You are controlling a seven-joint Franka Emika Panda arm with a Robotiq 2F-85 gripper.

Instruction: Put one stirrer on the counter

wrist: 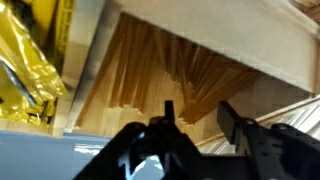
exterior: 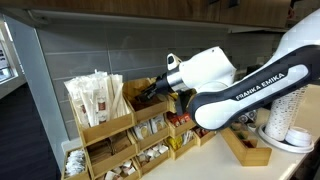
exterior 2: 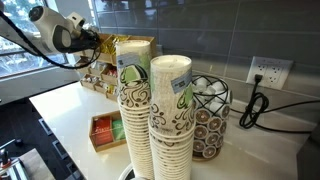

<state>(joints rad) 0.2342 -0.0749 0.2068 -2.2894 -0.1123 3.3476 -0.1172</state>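
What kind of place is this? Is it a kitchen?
Probably a coffee corner in an office or break-room kitchen. There are tall stacks of paper cups, a wire holder full of coffee pods, and a wooden rack of stirrers and packets on a counter.

The arm (exterior: 250, 85) is reaching out sideways, its wrist tilting slightly down. The pincer (wrist: 195, 125) is holding its jaws spread apart.

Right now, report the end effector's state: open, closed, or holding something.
End effector: open, nothing between its fingers, just above the wooden stirrers.
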